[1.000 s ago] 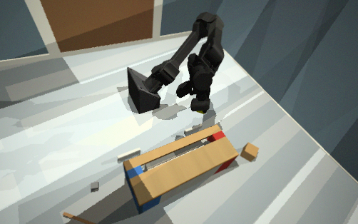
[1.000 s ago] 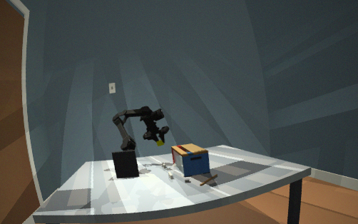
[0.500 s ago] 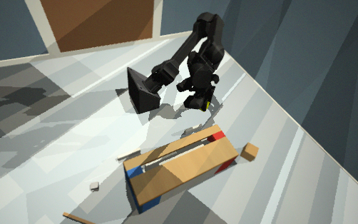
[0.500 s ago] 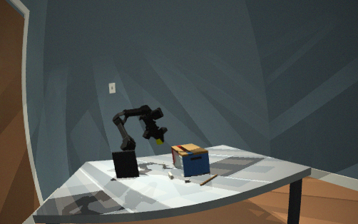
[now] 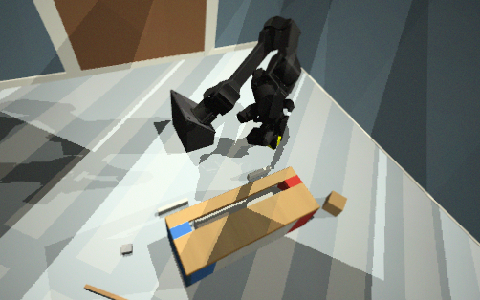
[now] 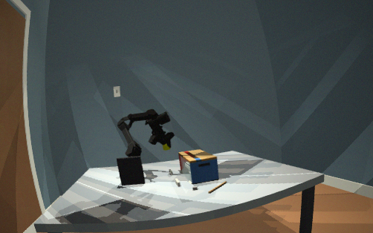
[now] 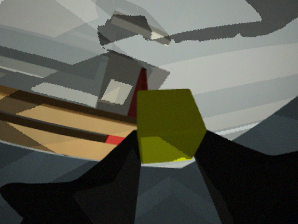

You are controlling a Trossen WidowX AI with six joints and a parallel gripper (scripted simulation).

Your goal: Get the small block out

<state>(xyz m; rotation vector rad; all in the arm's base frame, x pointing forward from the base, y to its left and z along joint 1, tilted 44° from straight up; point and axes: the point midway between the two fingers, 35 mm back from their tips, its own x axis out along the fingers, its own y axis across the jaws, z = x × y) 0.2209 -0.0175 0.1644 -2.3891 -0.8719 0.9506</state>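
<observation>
Up over the bench (image 5: 131, 167) (image 6: 146, 202) (image 7: 240, 65), got the yellow block (image 5: 278, 141) (image 6: 166, 147) (image 7: 169, 122) clamped in the claw (image 5: 274, 140) (image 6: 166, 145) (image 7: 164, 132), out of the box (image 5: 260, 215) (image 6: 204, 171) (image 7: 65, 119) and above its height. Past the box's red end, can spot a wooden cube (image 5: 335, 203). Beyond the bench, can see blue-grey wall (image 5: 403, 72) (image 6: 202, 74) and a brown door.

The box (image 5: 260, 216) stood on the table (image 5: 131, 191), blue at one end and red at the other. A tan cube (image 5: 335, 203) lay near the red end, a grey block (image 5: 126, 248) apart from the blue end. The arm (image 5: 248, 62) reached above the table.
</observation>
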